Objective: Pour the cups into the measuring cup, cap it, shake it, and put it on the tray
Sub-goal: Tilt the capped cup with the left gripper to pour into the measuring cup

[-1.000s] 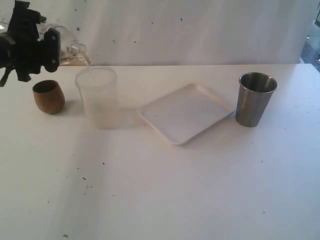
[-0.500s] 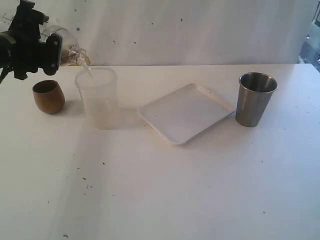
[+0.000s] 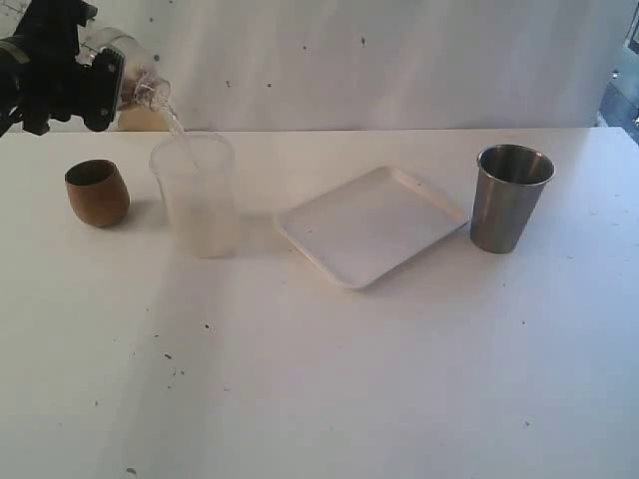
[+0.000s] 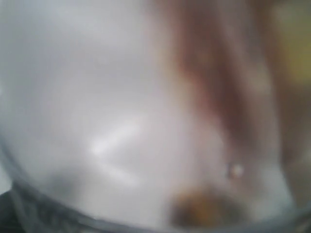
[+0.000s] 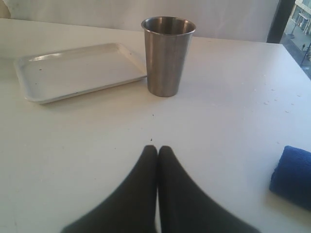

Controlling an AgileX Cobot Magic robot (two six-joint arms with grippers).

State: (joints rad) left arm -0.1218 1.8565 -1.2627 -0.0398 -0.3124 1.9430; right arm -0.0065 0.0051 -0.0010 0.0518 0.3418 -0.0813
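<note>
Left gripper (image 3: 100, 85) clamped on the tilted clear container, stream falling into the frosted cup (image 3: 195, 195) (wooden cup (image 3: 97, 193) just beside); right gripper (image 5: 158, 155) pinched together, steel tumbler (image 5: 167, 56) by the tray (image 5: 73, 70) corner; table (image 3: 349, 399) front wide open.

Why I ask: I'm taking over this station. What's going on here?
The left claw holds a clear container tipped over the frosted cup, and a thin stream runs from it into that cup. The wood cup stands beside the frosted cup, untouched. The tray has nothing on it, and the steel cup stands upright beside it. The right claw is shut and empty, pointing at the steel cup.
</note>
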